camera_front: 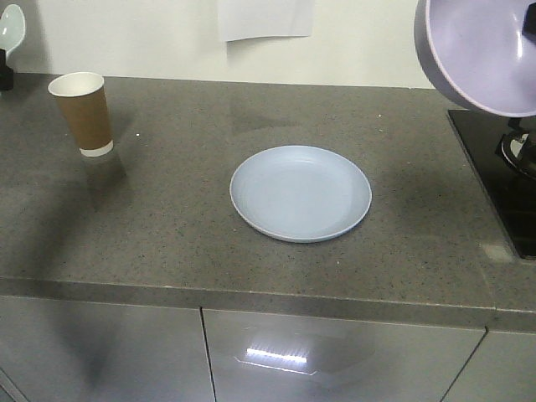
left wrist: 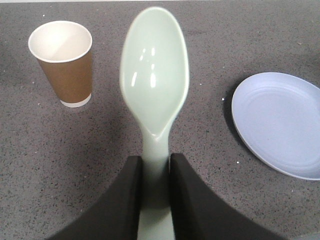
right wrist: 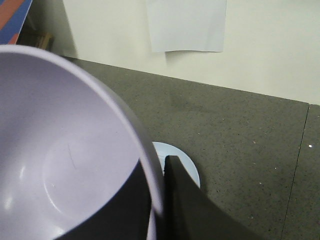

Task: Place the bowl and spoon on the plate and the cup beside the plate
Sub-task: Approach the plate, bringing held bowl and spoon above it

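Spoon point(left wrist: 155, 75) sits clenched in left claw point(left wrist: 155, 164), while right claw point(right wrist: 156, 167) pinches bowl point(right wrist: 60, 150) at rim.

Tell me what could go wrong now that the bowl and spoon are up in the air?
The right gripper pinches the bowl only by its rim, and the bowl hangs tilted, so it might slip or land crooked on the plate. The left gripper holds the spoon just by its handle; it could swivel or drop. The cup stands near the spoon, so a careless swing of that arm might tip it.
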